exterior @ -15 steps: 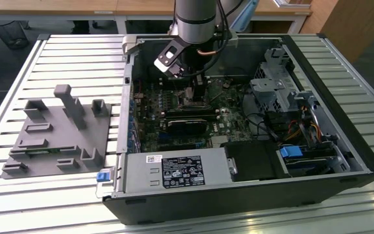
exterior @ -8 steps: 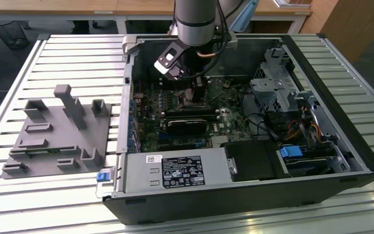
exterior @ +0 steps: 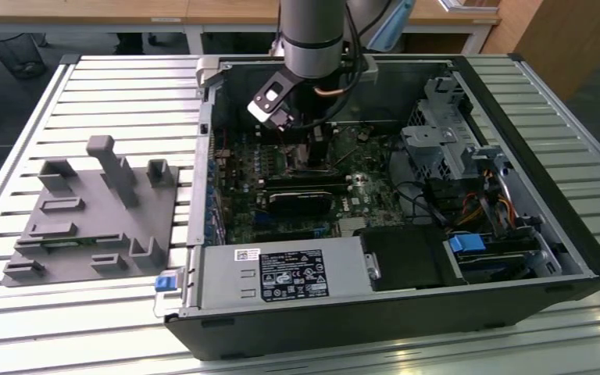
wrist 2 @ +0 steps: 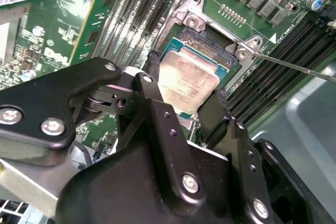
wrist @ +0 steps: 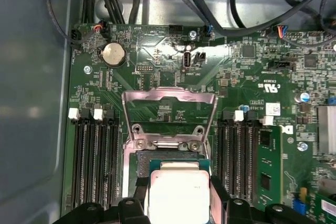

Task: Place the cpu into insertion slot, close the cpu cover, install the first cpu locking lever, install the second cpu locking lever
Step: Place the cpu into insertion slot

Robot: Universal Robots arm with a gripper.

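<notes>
Inside an open computer case (exterior: 383, 328) lying on a slatted tabletop (exterior: 81, 320), the robot's hand (wrist 2: 189, 81) pinches the cpu (wrist 2: 188, 74) by two opposite edges, silvery face up. It holds the chip right over the insertion slot (wrist: 137, 165) in the green circuit board (wrist: 157, 56); whether the chip touches the slot cannot be told. The cpu cover (wrist: 169, 95) stands swung open just beyond the slot. A thin locking lever (wrist 2: 294, 66) juts out beside the slot. A grey fixture (exterior: 91, 219) sits near the case, on the exterior view's left.
</notes>
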